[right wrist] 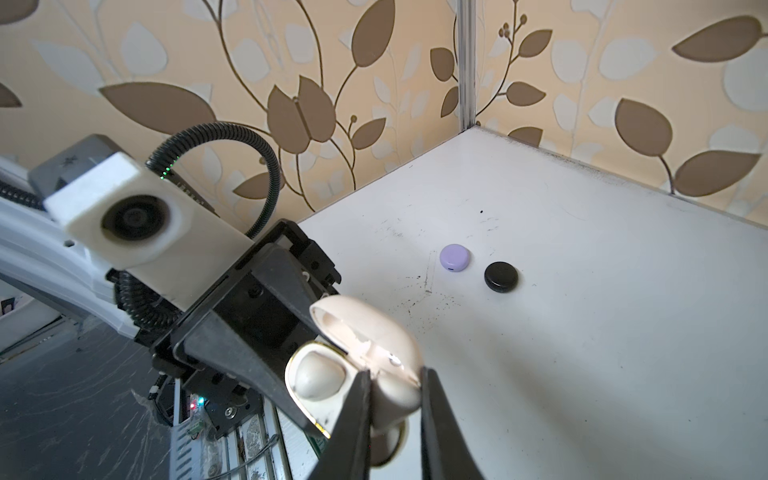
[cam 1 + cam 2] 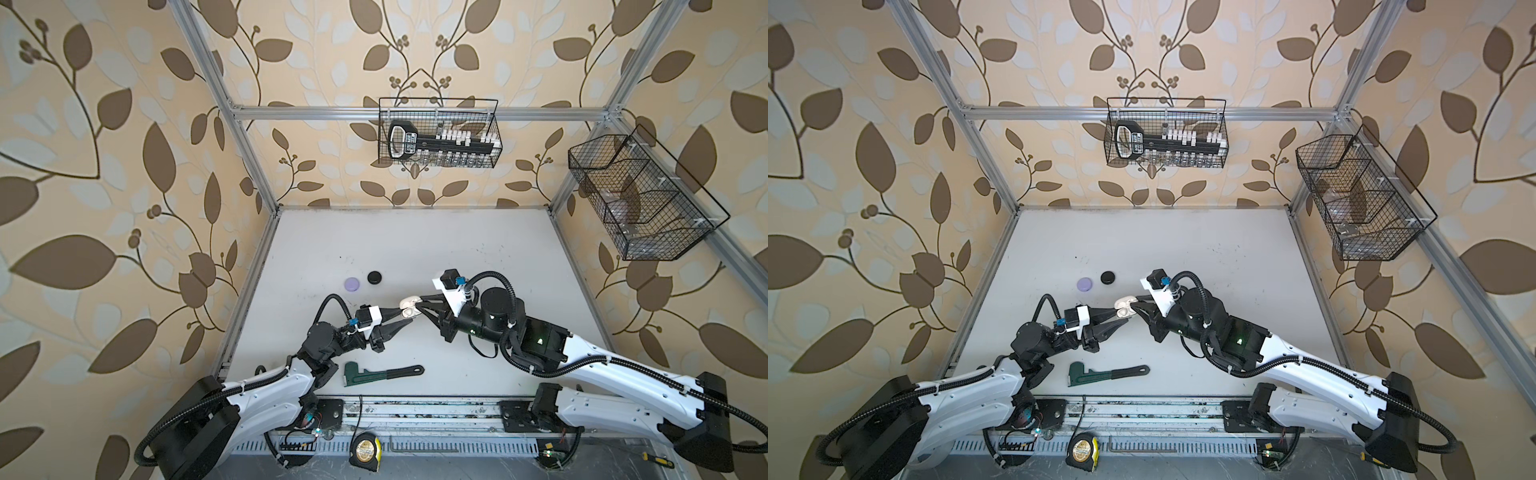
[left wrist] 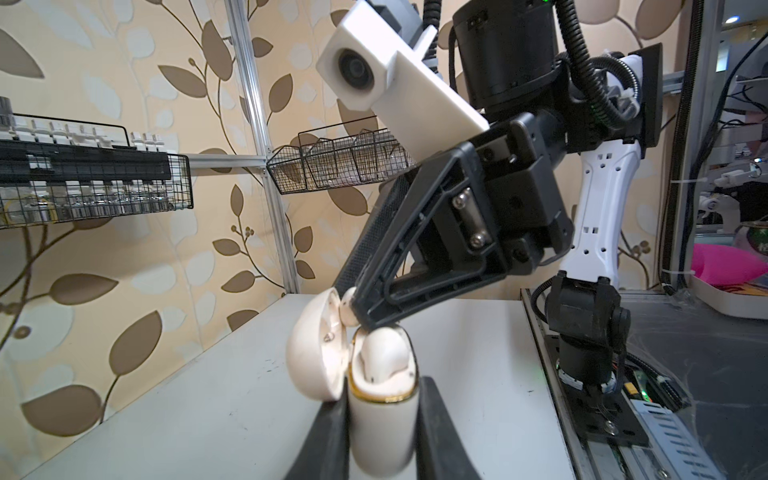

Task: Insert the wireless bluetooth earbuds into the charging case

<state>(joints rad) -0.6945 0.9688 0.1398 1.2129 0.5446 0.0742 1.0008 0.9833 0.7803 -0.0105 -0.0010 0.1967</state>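
Observation:
My left gripper (image 3: pixel 382 409) is shut on a white charging case (image 3: pixel 382 428), held above the table with its lid (image 3: pixel 313 361) hinged open. One white earbud (image 3: pixel 384 353) sits in a socket of the case. My right gripper (image 1: pixel 395 382) is opening around a second white earbud (image 1: pixel 395 401) right at the case's open mouth, touching the rim. In both top views the two grippers (image 2: pixel 402 316) (image 2: pixel 419 305) meet tip to tip at the case (image 2: pixel 1124 311) near the table's middle.
A closed lilac case (image 2: pixel 352 284) and a closed black case (image 2: pixel 375 277) lie on the table behind my left gripper. A green pipe wrench (image 2: pixel 374 372) lies near the front edge. Two wire baskets (image 2: pixel 438 133) (image 2: pixel 636 199) hang on the walls. A tape measure (image 2: pixel 365 451) sits below the rail.

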